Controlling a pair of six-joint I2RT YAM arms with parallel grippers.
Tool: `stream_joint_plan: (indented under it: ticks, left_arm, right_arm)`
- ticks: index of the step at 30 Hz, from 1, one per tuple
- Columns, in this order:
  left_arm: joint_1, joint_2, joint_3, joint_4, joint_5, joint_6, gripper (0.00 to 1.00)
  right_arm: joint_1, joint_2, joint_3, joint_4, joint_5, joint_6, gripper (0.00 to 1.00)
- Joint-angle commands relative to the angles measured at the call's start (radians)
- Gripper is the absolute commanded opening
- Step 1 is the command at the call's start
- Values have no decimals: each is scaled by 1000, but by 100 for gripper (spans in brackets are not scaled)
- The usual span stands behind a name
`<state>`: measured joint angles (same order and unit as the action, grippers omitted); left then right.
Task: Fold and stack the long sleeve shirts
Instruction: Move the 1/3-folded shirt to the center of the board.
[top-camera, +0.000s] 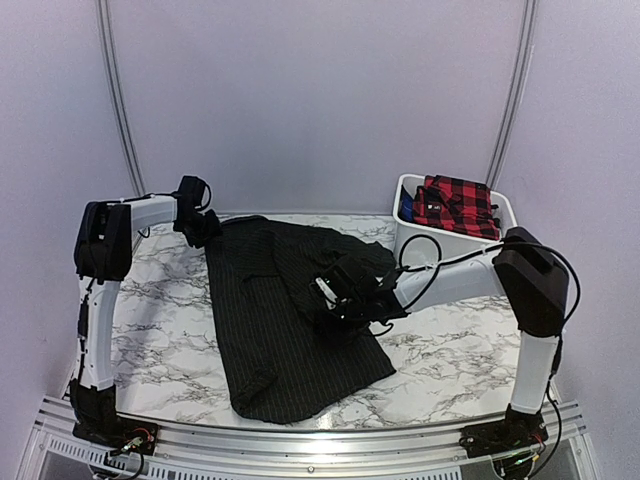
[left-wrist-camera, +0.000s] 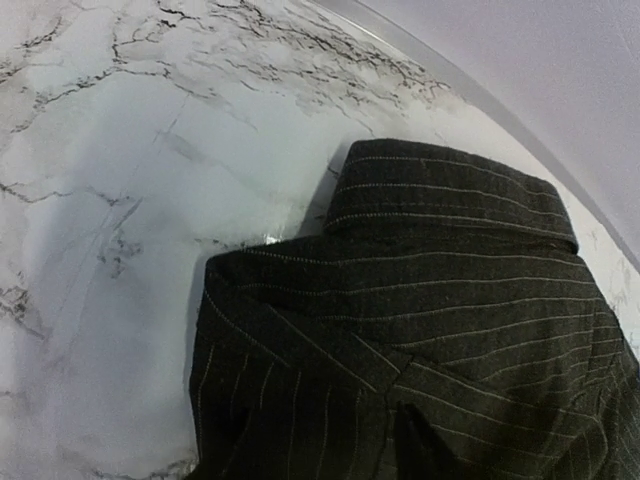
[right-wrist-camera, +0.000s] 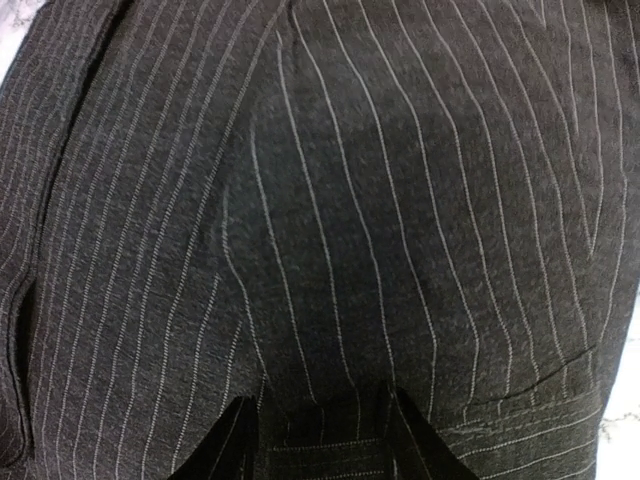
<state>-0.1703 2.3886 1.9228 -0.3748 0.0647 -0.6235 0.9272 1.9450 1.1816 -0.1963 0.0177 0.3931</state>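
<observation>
- pinstripe shirt (top-camera: 290, 340) lies spread on the table (top-camera: 160, 300), left of middle, with its collar (left-wrist-camera: 450, 190) flat at the far left corner and its hem towards the arms.
- right gripper (top-camera: 340, 305) is down on the shirt's middle, beside a rumpled fold; jaws apart, dark fingertips (right-wrist-camera: 232, 445) against the cloth with a strip of it between them.
- left gripper (top-camera: 203, 228) sits at the collar end; its jaws are part open.
- plaid shirt (top-camera: 458, 203) lies in a white bin (top-camera: 410, 240) at the far right, apart from the pinstripe shirt.
</observation>
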Motion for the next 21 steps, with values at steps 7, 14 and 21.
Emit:
stream_joint_plan:
  ticks: [7, 14, 21]
  left_arm:
    - [-84, -562, -418, -11, 25, 37, 65]
    - [-249, -955, -870, 29, 10, -26, 62]
    - [-515, -1266, -1235, 36, -38, -126, 56]
  right_arm:
    - [44, -146, 37, -44, -5, -46, 48]
    - [163, -193, 6, -38, -7, -49, 51]
    - [261, -261, -65, -20, -2, -31, 51]
